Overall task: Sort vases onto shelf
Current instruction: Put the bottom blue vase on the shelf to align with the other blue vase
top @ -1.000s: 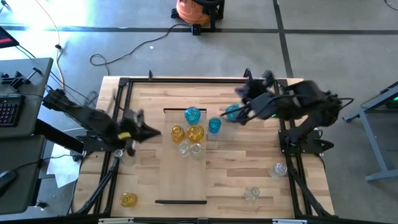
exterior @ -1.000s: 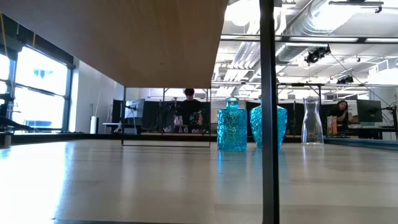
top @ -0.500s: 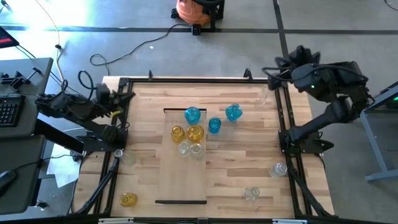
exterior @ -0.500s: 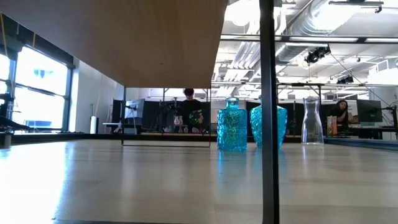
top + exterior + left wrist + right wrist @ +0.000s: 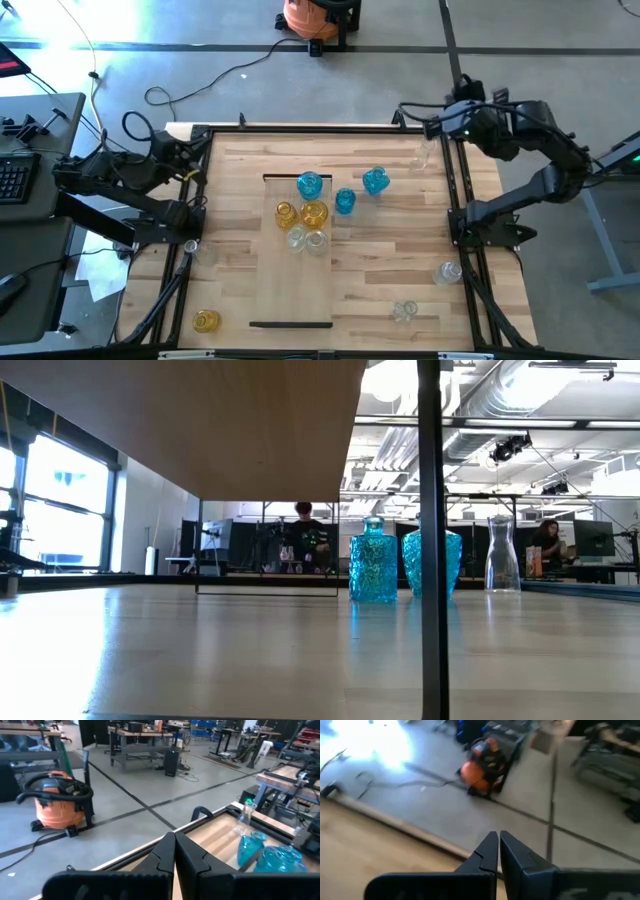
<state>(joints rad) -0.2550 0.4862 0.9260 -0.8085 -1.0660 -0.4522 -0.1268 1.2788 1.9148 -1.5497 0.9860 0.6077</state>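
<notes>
Left gripper (image 5: 174, 851) and right gripper (image 5: 499, 851) are seen closed and empty; shelf (image 5: 300, 290) is partly hidden under vases (image 5: 308, 213), one blue vase cut by a post in the low view

No readable text anywhere.
Nothing legible on the vases (image 5: 310, 185), the shelf (image 5: 290, 290), the orange vacuum (image 5: 57, 805) beyond the shelf's far end, or the room's distant benches; no labels, brands, numbers or signs.

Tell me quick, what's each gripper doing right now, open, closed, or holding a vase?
Left gripper: closed, holding nothing, at the table's left edge.
Right gripper: closed, holding nothing, at the table's far right corner.
</notes>
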